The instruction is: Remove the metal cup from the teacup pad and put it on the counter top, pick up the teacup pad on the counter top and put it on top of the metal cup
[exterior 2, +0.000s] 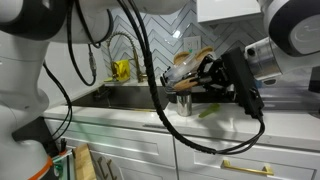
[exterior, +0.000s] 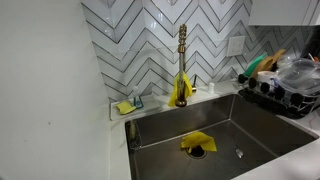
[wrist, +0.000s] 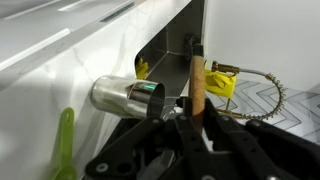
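Note:
The metal cup (wrist: 130, 95) stands on the white counter top (wrist: 50, 70) beside the sink; in the wrist view it appears tipped sideways. It also shows in an exterior view (exterior 2: 184, 103) below the arm. My gripper (wrist: 197, 128) is shut on the brown teacup pad (wrist: 198, 85), which I see edge-on between the fingers, close beside the cup's rim and apart from it. In an exterior view the gripper (exterior 2: 222, 75) hangs just above and beside the cup. The pad itself can be made out there.
A green utensil (wrist: 65, 140) lies on the counter near the cup. The steel sink basin (exterior: 240, 125) holds a yellow glove (exterior: 197, 143). A gold faucet (exterior: 182, 60) stands behind it, with a dish rack (exterior: 285, 88) at one side.

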Controlling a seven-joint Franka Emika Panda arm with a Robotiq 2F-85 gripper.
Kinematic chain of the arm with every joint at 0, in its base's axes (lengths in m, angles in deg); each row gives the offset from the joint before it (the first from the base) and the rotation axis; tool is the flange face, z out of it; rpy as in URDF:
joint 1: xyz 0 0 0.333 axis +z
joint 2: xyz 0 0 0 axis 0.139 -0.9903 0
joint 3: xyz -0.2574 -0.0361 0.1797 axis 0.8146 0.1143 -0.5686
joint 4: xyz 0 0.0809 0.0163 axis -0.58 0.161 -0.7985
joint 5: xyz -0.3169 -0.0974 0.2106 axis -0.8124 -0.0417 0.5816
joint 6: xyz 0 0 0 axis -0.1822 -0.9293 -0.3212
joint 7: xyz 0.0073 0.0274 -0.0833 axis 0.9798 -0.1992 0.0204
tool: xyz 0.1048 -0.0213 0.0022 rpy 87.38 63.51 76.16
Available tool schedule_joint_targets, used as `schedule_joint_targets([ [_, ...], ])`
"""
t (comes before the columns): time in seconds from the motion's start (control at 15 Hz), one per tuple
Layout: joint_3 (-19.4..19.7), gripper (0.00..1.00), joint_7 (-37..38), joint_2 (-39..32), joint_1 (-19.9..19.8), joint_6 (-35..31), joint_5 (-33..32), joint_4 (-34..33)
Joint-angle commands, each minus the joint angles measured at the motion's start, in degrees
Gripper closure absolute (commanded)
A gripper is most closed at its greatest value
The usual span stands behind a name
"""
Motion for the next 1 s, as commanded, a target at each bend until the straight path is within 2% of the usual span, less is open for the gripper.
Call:
schedule_joint_targets([
  [0.0, -0.05, 0.96, 0.58, -1.9, 0.61, 0.79, 1.57, -1.55],
  [0.93, 0.54, 0.96, 3.53, -3.12, 4.78, -3.45, 1.76, -0.77],
])
